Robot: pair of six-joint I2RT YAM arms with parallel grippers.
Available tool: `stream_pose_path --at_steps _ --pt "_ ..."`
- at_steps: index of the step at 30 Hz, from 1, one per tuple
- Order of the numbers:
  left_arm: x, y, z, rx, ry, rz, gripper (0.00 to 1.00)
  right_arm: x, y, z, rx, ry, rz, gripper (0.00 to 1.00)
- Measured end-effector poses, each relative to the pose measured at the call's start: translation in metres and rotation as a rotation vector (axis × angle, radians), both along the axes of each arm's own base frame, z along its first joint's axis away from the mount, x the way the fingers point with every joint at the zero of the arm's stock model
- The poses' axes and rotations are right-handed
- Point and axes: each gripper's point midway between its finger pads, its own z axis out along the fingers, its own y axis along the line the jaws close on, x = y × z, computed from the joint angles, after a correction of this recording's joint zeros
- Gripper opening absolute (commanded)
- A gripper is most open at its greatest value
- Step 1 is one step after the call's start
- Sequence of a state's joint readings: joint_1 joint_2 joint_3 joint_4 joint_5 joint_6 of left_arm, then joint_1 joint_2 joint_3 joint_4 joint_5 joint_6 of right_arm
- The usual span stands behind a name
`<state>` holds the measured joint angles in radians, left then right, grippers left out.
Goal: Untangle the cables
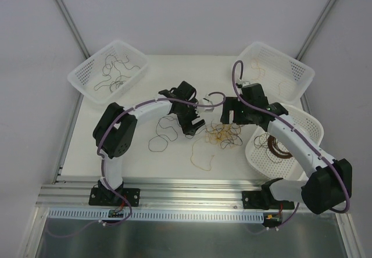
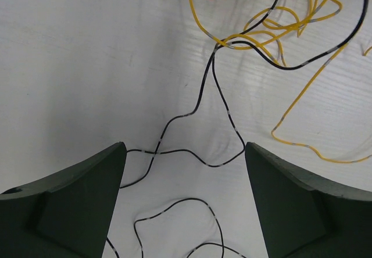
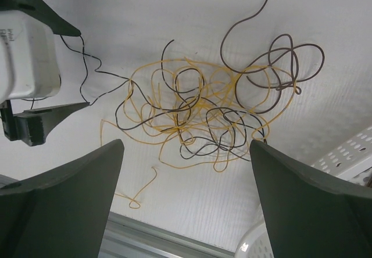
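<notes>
The cables (image 1: 222, 135) lie in a yellow-tan, brown and black tangle on the white table between my two grippers. A black strand (image 1: 163, 135) loops away to the left of it. My left gripper (image 1: 193, 127) hovers at the tangle's left edge. It (image 2: 185, 147) is open, and the black strand (image 2: 192, 153) lies flat on the table under the gap. The yellow tangle (image 2: 261, 20) is ahead of it. My right gripper (image 1: 229, 117) hangs above the tangle's far side. In its wrist view it (image 3: 186, 144) is open and empty, over the tangle (image 3: 203, 110) and a brown strand (image 3: 279, 66).
A white basket (image 1: 81, 75) at the back left holds dark strands. Another basket (image 1: 302, 72) at the back right holds a tan strand. A third basket (image 1: 311, 124) at the right holds a dark brown wire coil (image 1: 279, 146). One loose yellow strand (image 1: 203, 159) lies near the front rail.
</notes>
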<state>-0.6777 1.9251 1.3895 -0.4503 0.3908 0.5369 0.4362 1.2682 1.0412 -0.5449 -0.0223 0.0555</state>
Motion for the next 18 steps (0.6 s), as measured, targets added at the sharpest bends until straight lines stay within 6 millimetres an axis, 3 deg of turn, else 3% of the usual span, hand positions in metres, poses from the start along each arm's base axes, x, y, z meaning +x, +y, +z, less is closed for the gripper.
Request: stream_pose_path --at_steps 11,18 --pt "-0.011 -0.014 -0.014 0.001 0.039 -0.045 0.80 -0.005 -0.008 -0.005 -0.028 0.018 -0.021 0.95" --pt "-0.009 -0.013 -0.024 0.018 0.045 -0.034 0.63 -0.006 -0.008 -0.005 -0.029 0.020 -0.021 0.95"
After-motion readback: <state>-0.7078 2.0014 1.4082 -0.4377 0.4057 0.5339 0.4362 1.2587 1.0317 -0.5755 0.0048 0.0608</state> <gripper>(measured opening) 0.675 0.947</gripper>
